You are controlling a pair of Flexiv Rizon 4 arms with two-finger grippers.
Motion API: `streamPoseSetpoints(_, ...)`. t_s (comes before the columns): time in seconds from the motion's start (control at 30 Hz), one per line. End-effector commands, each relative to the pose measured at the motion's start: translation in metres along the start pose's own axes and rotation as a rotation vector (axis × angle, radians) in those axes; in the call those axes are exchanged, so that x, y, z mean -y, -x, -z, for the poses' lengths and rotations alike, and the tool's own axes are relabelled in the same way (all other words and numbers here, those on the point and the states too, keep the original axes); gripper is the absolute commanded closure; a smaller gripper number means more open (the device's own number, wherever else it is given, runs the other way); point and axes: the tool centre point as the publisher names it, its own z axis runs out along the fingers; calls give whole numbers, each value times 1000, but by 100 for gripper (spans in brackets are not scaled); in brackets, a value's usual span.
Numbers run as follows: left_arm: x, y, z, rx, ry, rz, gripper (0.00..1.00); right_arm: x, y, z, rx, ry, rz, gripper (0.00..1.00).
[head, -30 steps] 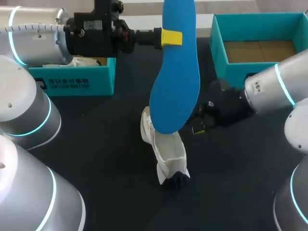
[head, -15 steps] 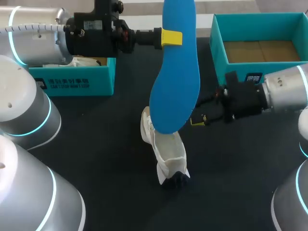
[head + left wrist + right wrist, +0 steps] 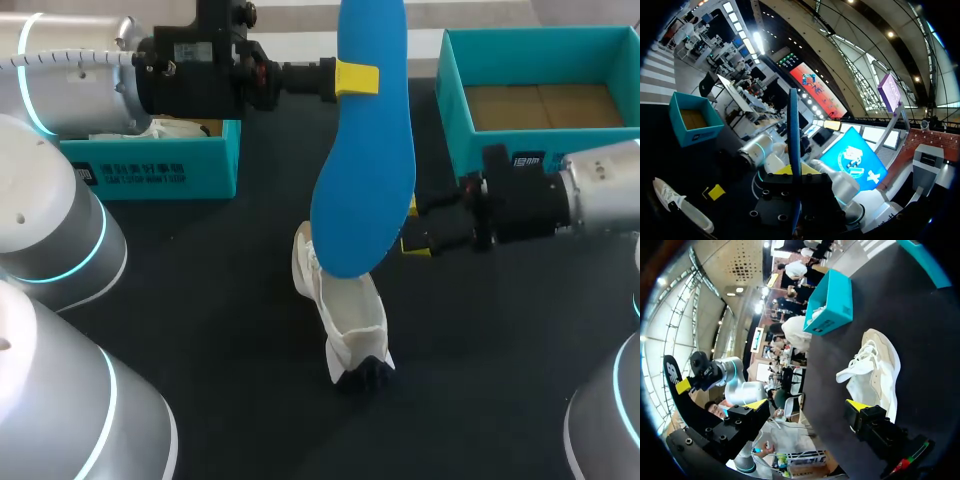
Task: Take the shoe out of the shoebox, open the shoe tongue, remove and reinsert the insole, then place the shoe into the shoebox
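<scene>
My left gripper [image 3: 356, 78] is high over the table's back, shut on a long blue insole [image 3: 362, 170] that hangs toe-down over the shoe. In the left wrist view the insole [image 3: 794, 135] shows edge-on between the left gripper [image 3: 795, 172]. The white shoe [image 3: 343, 318] lies on the black table under the insole's lower end. My right gripper [image 3: 418, 226] is open just right of the insole, empty. From the right wrist the shoe [image 3: 874, 374] lies ahead of the right gripper [image 3: 807, 405], not between its fingers.
An open teal shoebox [image 3: 455, 120] with a bare cardboard floor stands at the back right, just behind my right arm. A second teal box [image 3: 160, 172] with white contents stands at the back left. The tabletop [image 3: 220, 330] is dark.
My right arm has swung round to lie level across the table, and its open gripper has shifted slightly up and away from the shoe. The left arm, insole and shoe have not moved.
</scene>
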Motion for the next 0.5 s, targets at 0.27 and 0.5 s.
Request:
streamPoseSetpoints(0.27,0,1,-1,0,1,0,100,-9,-40,9,-121,-22,12,0)
streamPoseSetpoints(0.5,0,1,-1,0,1,0,100,-11,-47,8,-111,-32,-4,0)
